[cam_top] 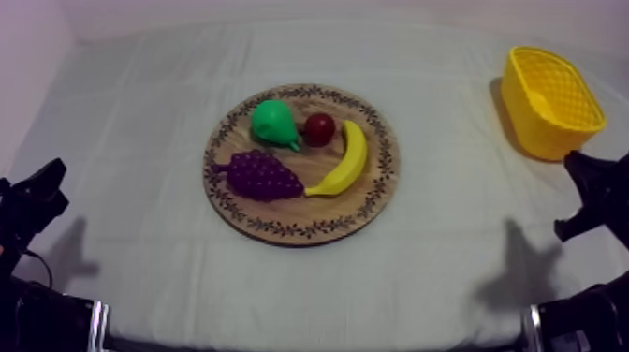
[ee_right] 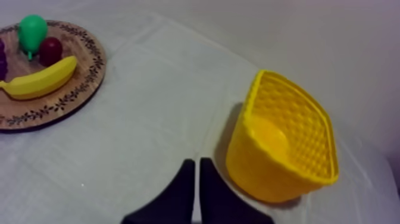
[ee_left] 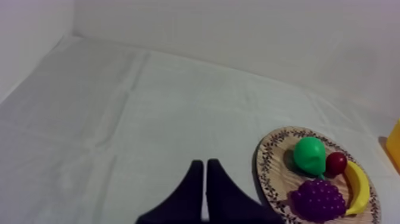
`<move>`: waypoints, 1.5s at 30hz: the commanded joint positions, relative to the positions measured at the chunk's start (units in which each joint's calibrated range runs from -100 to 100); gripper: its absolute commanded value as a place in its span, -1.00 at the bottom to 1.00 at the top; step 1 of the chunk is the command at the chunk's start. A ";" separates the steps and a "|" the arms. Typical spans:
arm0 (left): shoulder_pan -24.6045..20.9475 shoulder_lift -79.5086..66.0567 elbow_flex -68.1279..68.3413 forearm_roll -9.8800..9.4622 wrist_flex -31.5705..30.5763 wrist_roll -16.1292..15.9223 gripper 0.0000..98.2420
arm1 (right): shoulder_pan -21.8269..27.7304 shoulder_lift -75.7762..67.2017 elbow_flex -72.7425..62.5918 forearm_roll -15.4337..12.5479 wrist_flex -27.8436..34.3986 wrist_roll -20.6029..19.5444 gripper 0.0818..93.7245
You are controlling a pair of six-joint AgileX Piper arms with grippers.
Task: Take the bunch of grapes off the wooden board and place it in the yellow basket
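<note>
Grey-white cloth covers the table point(cam_top: 449, 243): grapes on the board, our right claw moving, left idle.
We see the bunch of grapes point(cam_top: 262, 176) lying on the wooden board point(cam_top: 314, 213) at the table's middle, beside the pear point(cam_top: 273, 122), small red fruit point(cam_top: 320, 128) and banana point(cam_top: 348, 161). The yellow basket point(cam_top: 538, 131) stands near the far right corner, well apart from the board. Our left claw point(ee_left: 205, 190) and right claw point(ee_right: 196, 190) each hold their fingers together on nothing.
</note>
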 commanded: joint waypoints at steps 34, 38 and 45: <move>-0.01 0.00 -0.04 -0.04 -0.03 -0.01 -1.00 | -20.45 64.99 -77.22 -0.13 26.48 1.43 -0.99; -0.01 0.00 -0.04 -0.04 -0.03 0.02 -1.00 | -21.81 69.26 -81.67 -1.05 29.53 2.52 -0.99; -0.01 0.00 -0.04 -0.04 -0.03 0.00 -1.00 | -23.96 74.74 -88.92 -1.75 34.24 3.78 -0.99</move>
